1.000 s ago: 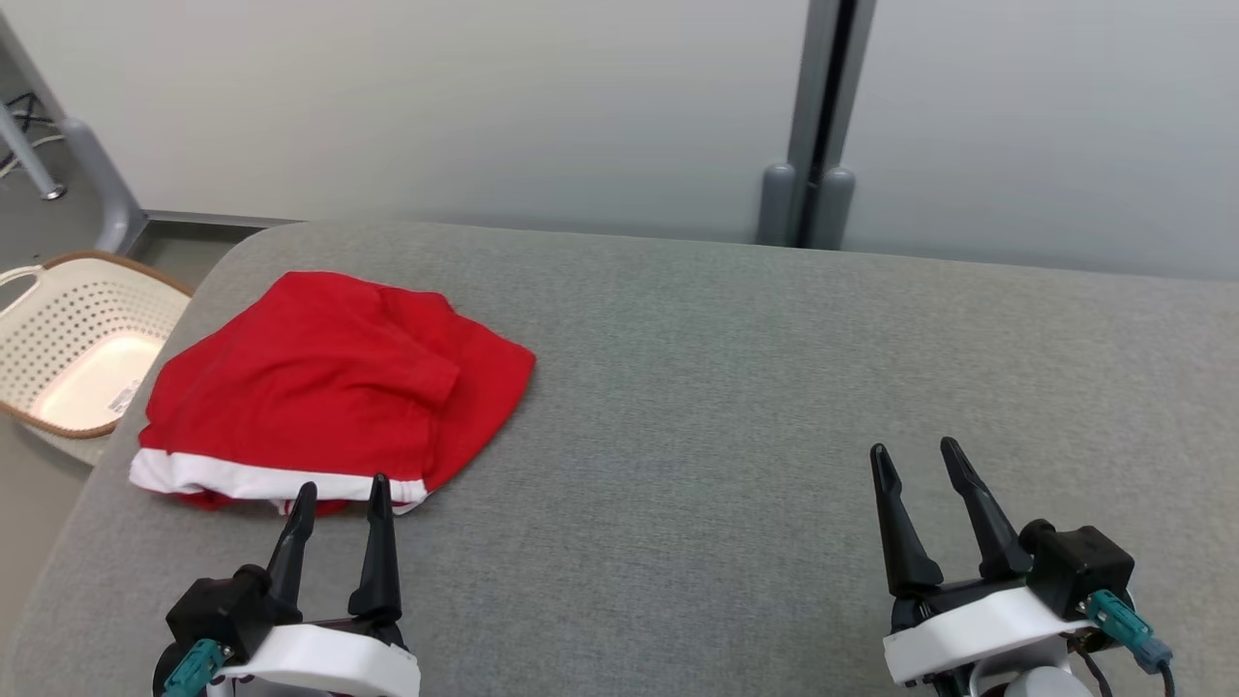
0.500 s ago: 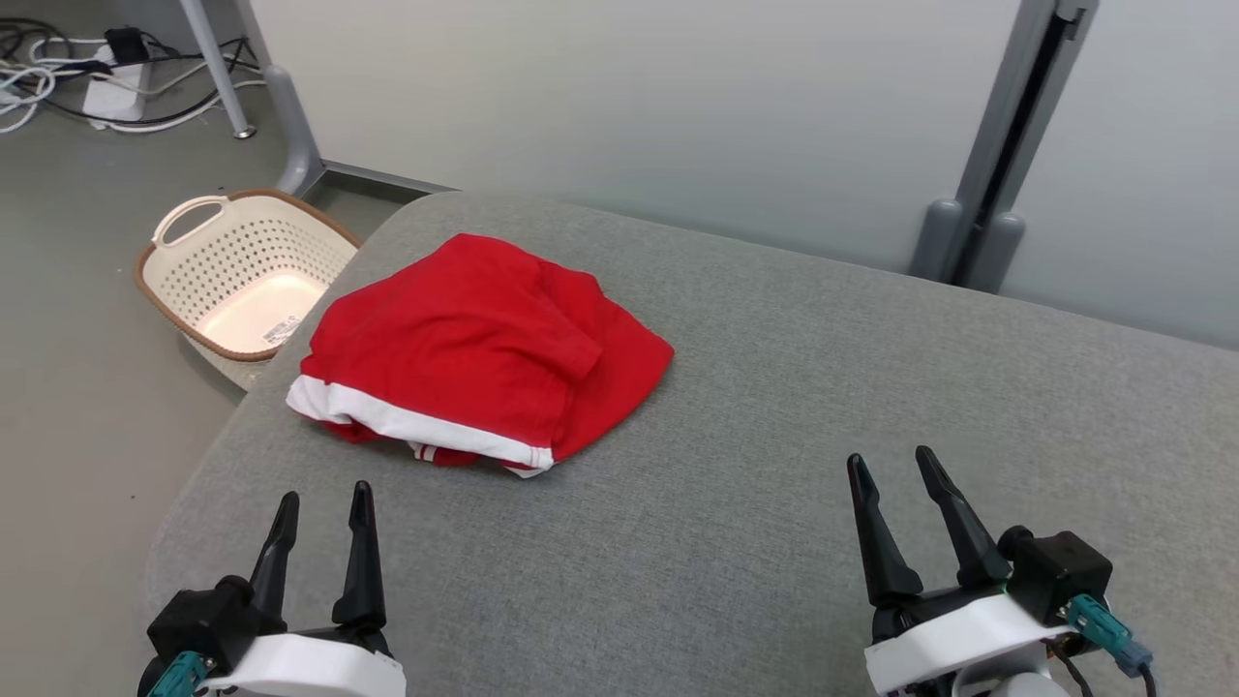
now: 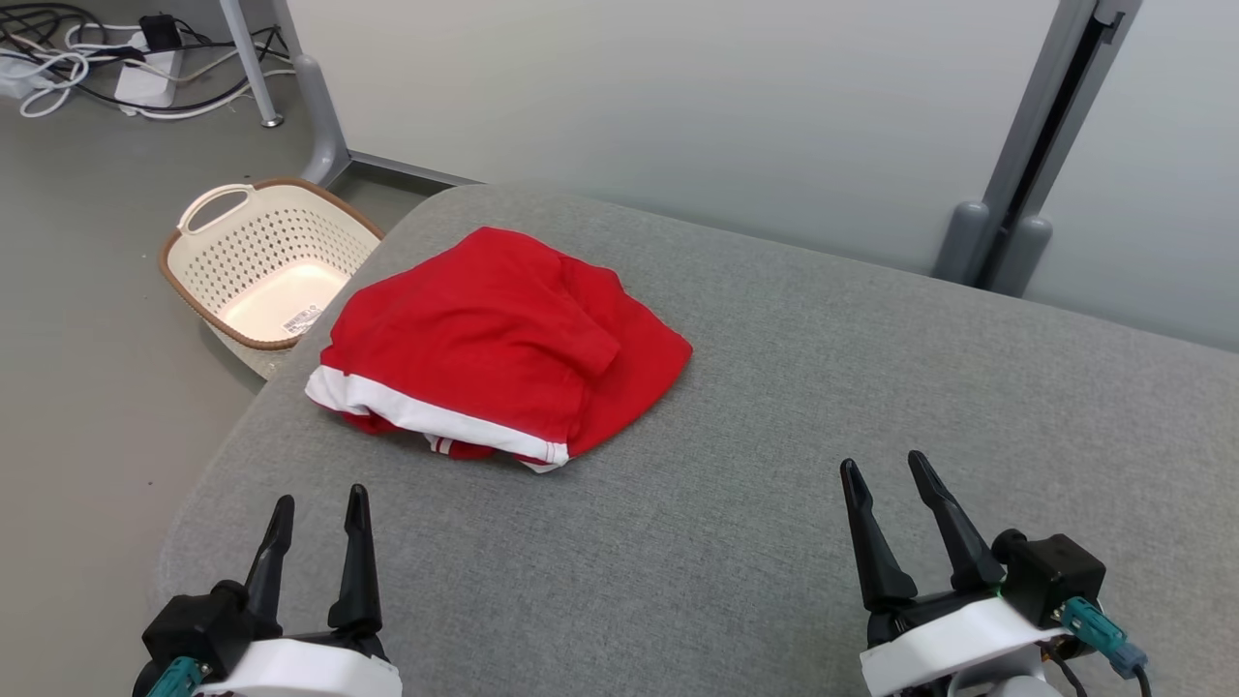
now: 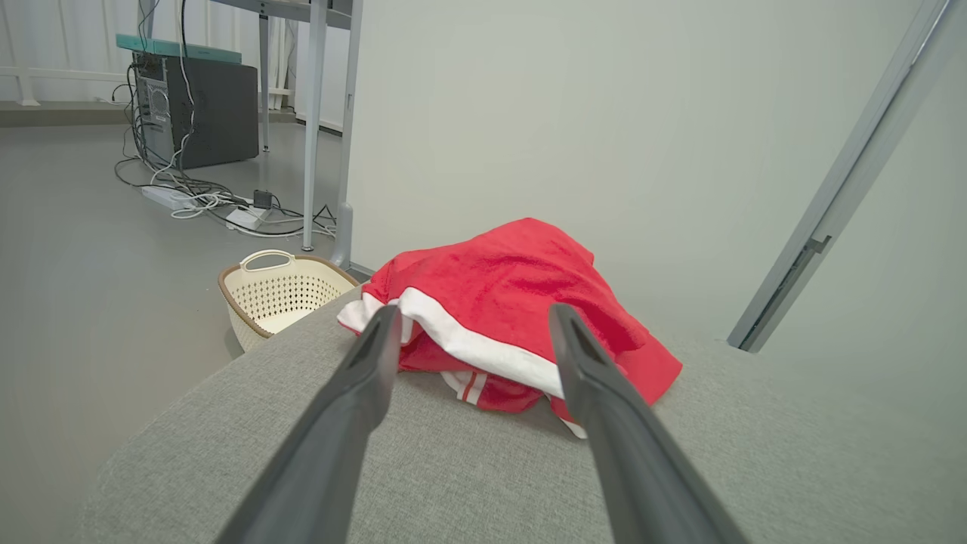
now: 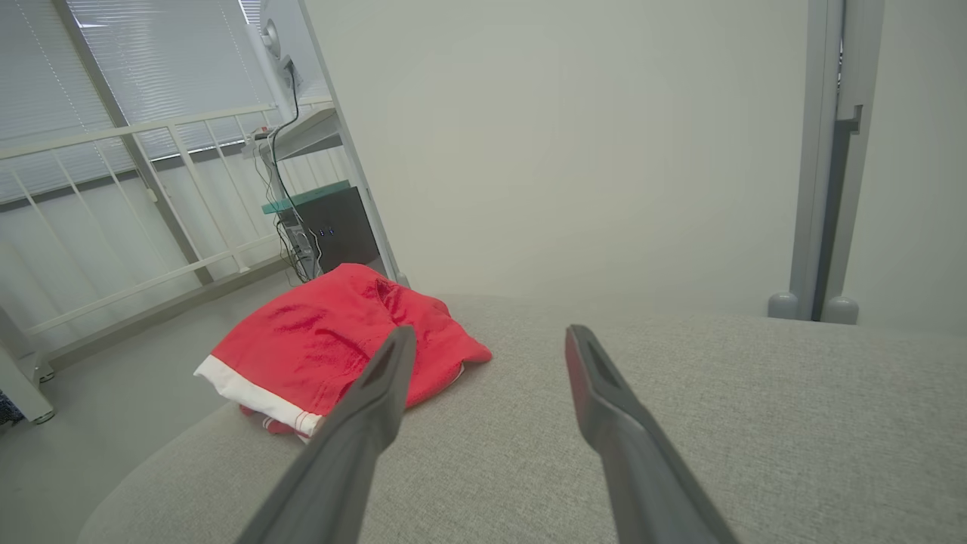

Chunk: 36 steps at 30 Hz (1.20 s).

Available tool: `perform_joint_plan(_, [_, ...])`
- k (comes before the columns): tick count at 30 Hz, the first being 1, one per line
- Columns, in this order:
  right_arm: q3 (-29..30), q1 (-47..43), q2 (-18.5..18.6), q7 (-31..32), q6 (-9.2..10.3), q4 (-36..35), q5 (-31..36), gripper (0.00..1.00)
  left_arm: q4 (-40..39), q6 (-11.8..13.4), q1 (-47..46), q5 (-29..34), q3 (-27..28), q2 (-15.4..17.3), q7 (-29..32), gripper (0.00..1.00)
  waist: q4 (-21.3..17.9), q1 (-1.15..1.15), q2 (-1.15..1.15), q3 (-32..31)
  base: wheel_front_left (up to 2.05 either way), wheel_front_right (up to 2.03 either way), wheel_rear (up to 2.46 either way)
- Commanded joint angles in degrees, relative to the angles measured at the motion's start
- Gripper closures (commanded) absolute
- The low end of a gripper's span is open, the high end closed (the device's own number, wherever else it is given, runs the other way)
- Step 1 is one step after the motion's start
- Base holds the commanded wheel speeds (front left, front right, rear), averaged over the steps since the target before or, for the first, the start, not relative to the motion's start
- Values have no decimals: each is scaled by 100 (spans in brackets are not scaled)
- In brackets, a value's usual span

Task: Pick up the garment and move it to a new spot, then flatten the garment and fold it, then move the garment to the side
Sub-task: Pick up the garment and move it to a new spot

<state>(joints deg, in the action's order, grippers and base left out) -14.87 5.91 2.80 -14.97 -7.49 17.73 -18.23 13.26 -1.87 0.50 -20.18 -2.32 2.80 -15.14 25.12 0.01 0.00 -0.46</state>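
A red garment [image 3: 494, 339] with a white band along its near edge lies bunched in a loose heap on the far left part of a grey fabric-covered tabletop [image 3: 774, 436], close to the rounded left corner, with a scrap of red-and-white striped trim showing under the band. Both of the robot's arms are drawn back at the near edge. The left end effector [image 3: 319, 496] sits at the near left, its two long dark fingers pointing away toward the garment and standing apart with nothing between them. The right end effector [image 3: 882, 461] sits at the near right over bare fabric, fingers likewise spread and empty, leaning slightly to the left. Neither touches the garment; the left one is the nearer of the two, with a strip of bare tabletop between its tips and the white band. Seen from the left wrist, the left end effector [image 4: 476, 310] frames the garment [image 4: 514, 279] straight ahead between its open fingers. From the right wrist, the right end effector [image 5: 491, 332] points across the tabletop, the garment [image 5: 325, 340] lying off to the left beyond its left finger. A cream perforated laundry basket [image 3: 261, 252] with a brown rim stands on the floor just beyond the tabletop's far left corner. Cables [image 3: 58, 68] trail on the floor farther off. A pale partition with a grey post [image 3: 1045, 126] runs behind the tabletop.
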Motion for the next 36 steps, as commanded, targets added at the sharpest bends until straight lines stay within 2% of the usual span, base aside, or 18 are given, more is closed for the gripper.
perform_joint_plan(1, [24,35,16,-34,0,10,-2,0,-32,-12,-37,40,27,17,-2,0,-46,-1,0,31,0,0,0])
perform_joint_plan(7, [77,161,19,-34,0,-12,126,0,-117,-69,-236,167,159,15,-1,0,-272,-1,0,286,0,0,0])
perform_joint_plan(15, [498,463,17,-34,0,-125,359,0,174,-389,-1009,585,251,126,-2,0,-762,-1,0,1045,0,0,0])
perform_joint_plan(19, [694,612,19,-34,0,-186,534,0,609,-501,-1637,485,172,407,89,0,-988,-1,0,1411,0,0,0])
perform_joint_plan(26, [855,791,18,-34,0,-297,754,0,1428,-563,-2845,180,35,1074,1224,0,-1315,-1,0,1914,0,0,0])
perform_joint_plan(27, [855,791,18,-34,0,-297,754,0,1428,-563,-2845,180,35,1074,1224,0,-1315,-1,0,1914,0,0,0])
perform_joint_plan(36, [765,946,15,-34,0,-398,830,0,2230,-559,-3862,61,-243,1824,2093,0,-1687,-1,0,2339,0,0,0])
